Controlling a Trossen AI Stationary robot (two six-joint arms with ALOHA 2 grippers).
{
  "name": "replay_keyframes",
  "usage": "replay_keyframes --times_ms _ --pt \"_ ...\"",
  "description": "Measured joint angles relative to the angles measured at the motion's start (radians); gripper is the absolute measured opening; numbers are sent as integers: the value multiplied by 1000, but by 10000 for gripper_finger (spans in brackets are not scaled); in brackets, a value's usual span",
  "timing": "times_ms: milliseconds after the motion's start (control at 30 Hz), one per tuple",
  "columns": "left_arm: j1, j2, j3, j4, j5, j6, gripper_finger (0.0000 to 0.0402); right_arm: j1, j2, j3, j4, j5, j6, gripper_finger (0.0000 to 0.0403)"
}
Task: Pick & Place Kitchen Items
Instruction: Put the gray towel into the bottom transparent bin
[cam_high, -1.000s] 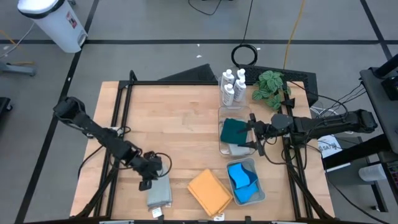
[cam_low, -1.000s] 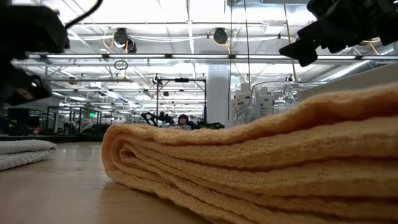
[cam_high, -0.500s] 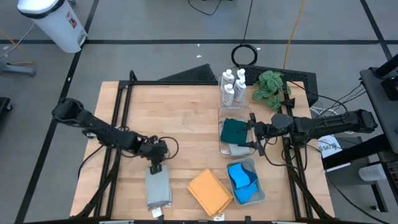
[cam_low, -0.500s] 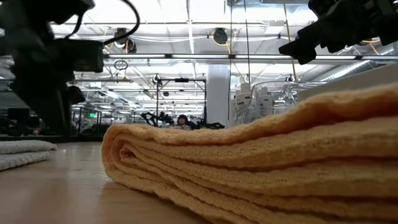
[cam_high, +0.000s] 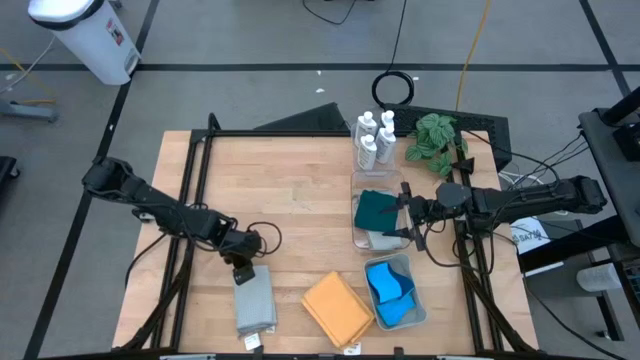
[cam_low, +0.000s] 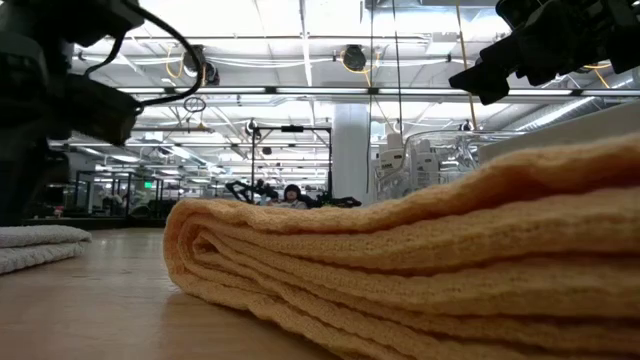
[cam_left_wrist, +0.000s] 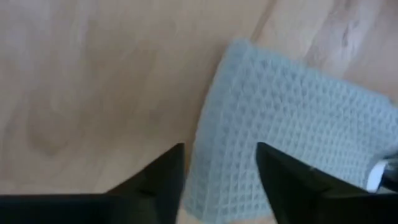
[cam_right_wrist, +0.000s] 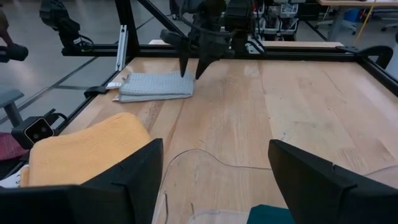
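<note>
1. The grey cloth (cam_high: 254, 306) lies folded flat on the tabletop (cam_high: 300, 190) near its front edge, toward the front-left corner. The orange cloth (cam_high: 338, 309) lies just beside it along the same edge, apart from it.
2. My left gripper (cam_high: 243, 272) hangs just above the back end of the grey cloth, fingers pointing down. The jaws are parted, 1 finger to each side of the cloth's corner in the left wrist view, and they grasp nothing.
3. The dark teal-green cloth (cam_high: 377, 209) sits in the clear plastic bin (cam_high: 356, 238) near the right edge of the tabletop, with a second grey folded cloth (cam_high: 384, 240) in the same bin toward the front.
4. My right gripper (cam_high: 404, 212) is held over the right side of the clear plastic bin. Its jaws are spread wide and hold nothing.
5. 2 blue sponges (cam_high: 388, 290) lie in the pale grey-blue tray (cam_high: 419, 308) near the front-right corner, in front of the bin.
6. 4 small white bottles (cam_high: 372, 137) stand upright in a cluster at the back edge, right of centre.
7. The green leafy plant (cam_high: 435, 141) stands just beside the bottles, toward the back-right corner.
</note>
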Motion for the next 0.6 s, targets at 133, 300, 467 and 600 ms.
replay_keyframes --times_ms 133,300,467,600 --pt "-28 12 -14 -6 54 15 265 0 0 0 0 0 1 263" --pt "-63 12 -14 -5 50 24 316 0 0 0 1 0 -1 263" --pt "-95 49 -14 27 75 40 319 0 0 0 2 0 1 263" --pt "-116 94 -11 51 67 75 287 0 0 0 2 0 1 263"
